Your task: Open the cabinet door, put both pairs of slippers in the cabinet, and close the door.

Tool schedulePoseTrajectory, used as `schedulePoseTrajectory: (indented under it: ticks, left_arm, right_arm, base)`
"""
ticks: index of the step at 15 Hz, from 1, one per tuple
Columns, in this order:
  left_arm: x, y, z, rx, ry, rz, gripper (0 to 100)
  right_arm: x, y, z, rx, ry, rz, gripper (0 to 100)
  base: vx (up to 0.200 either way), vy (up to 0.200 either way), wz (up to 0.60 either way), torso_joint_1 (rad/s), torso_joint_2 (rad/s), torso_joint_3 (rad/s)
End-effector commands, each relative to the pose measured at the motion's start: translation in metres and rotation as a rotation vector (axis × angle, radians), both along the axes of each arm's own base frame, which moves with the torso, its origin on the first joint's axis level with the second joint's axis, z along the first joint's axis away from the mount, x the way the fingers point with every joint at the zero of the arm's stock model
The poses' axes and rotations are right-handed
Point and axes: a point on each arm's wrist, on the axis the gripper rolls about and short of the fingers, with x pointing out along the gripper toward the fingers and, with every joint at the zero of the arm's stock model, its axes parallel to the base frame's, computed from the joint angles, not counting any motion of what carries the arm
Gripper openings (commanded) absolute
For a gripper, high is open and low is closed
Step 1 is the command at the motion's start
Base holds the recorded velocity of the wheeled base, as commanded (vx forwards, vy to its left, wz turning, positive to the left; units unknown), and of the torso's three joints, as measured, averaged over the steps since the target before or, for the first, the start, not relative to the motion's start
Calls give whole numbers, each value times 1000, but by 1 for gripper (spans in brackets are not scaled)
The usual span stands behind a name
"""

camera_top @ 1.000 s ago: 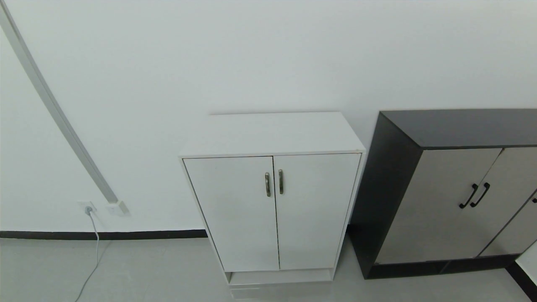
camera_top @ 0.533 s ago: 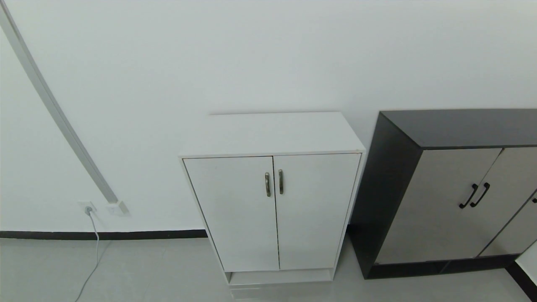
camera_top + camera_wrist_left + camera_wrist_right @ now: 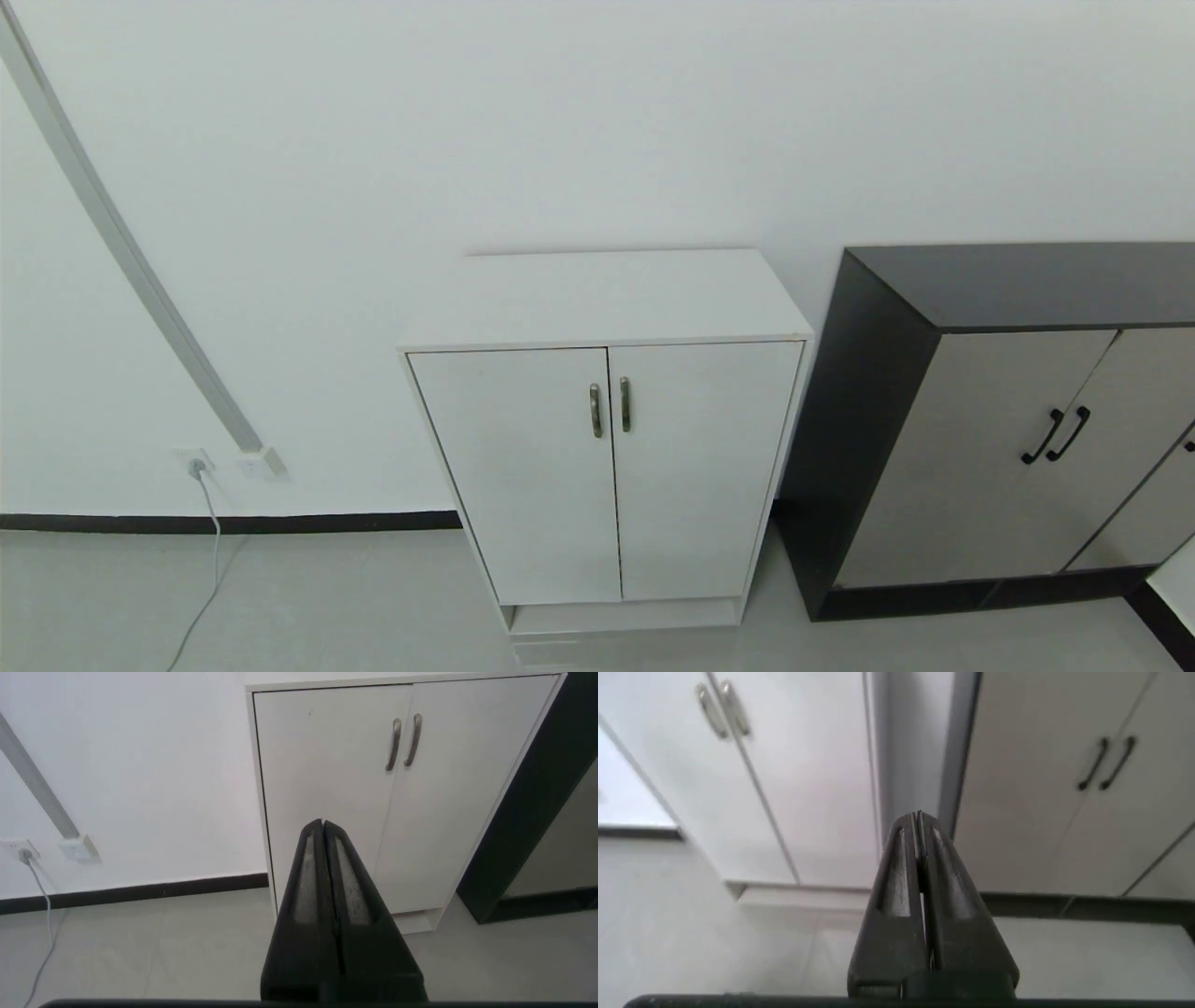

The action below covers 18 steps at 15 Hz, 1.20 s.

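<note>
Head view: white cabinet (image 3: pixel 607 299) stands on the grey floor (image 3: pixel 355 597) against the white wall (image 3: pixel 560 121), both doors shut and flush. Left door (image 3: pixel 518 476) and right door (image 3: pixel 695 467) meet at a centre seam. One upright metal bar on each, left handle (image 3: pixel 595 411) and right handle (image 3: pixel 625 404), just beside each other on either side of the seam. Open plinth gap under the doors. Black cabinet (image 3: pixel 878 420) with grey doors stands just right of the white one, with a narrow gap between them; its black handles (image 3: pixel 1069 433) are paired the same way. On the wall to the left: wall socket (image 3: pixel 196 464) with a grey cable (image 3: pixel 217 551) trailing to the floor, and a slanted grey conduit (image 3: pixel 119 243) ending beside it

Left wrist view: my left pincer (image 3: pixel 322 835) is clenched and empty, fingers pressed together. It hangs in the air in front of the white cabinet, well apart from it, facing the left door

Right wrist view: my right pincer (image 3: pixel 918 826) is likewise clenched and empty, in the air facing the gap between the two cabinets, touching neither
</note>
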Motion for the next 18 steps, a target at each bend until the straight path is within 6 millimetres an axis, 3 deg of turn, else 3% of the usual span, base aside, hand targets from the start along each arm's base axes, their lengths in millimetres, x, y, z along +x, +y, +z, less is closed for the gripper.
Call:
schedulePoseTrajectory:
  ticks: [1,4,18]
  left_arm:
    - [0,0,0,0,0,0,0]
    - [0,0,0,0,0,0,0]
    - [0,0,0,0,0,0,0]
  right_arm:
    - [-4,0,-1,7,-52,-36,0]
    - [-4,-1,0,97,-60,-83,0]
    - [-4,-1,0,77,-57,-82,0]
  base:
    - [0,0,0,0,0,0]
    - [0,0,0,0,0,0]
    - [0,0,0,0,0,0]
